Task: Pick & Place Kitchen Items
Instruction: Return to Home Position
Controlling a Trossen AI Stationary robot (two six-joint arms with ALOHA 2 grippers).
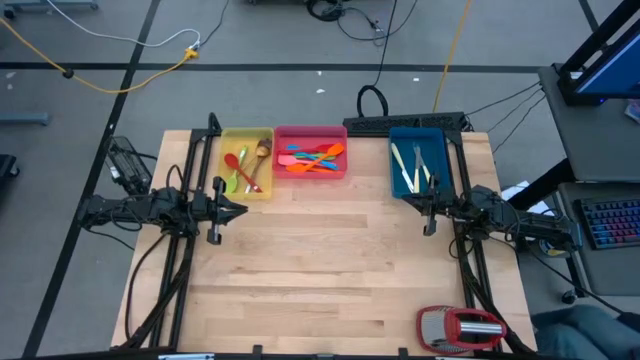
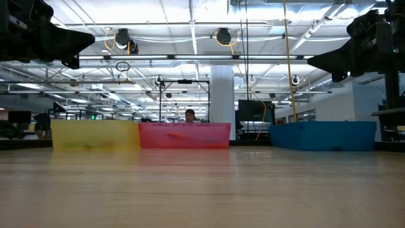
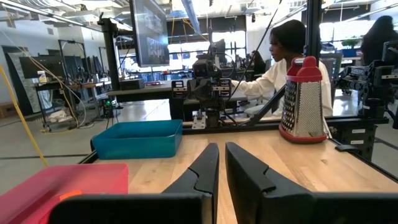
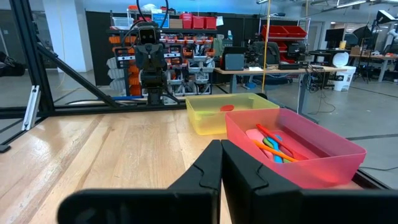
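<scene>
Three trays stand along the table's far edge. The yellow tray point(image 1: 247, 161) holds spoons point(image 1: 243, 168), the pink tray point(image 1: 310, 152) holds orange, blue and red spatulas point(image 1: 312, 158), and the blue tray point(image 1: 417, 160) holds cream-handled knives point(image 1: 411, 166). My left gripper point(image 1: 240, 209) hovers shut above the table's left side, just near of the yellow tray, and holds nothing. My right gripper point(image 1: 408, 201) hovers shut on the right side, just near of the blue tray, also holding nothing. Both point toward the table's middle.
A bulky red-and-silver grater point(image 1: 462, 328) lies near the table's near right corner. In the left wrist view it point(image 3: 303, 99) stands out, with a person point(image 3: 283, 59) seated beyond the table. Bare wood point(image 1: 330, 260) spans the middle between the arms.
</scene>
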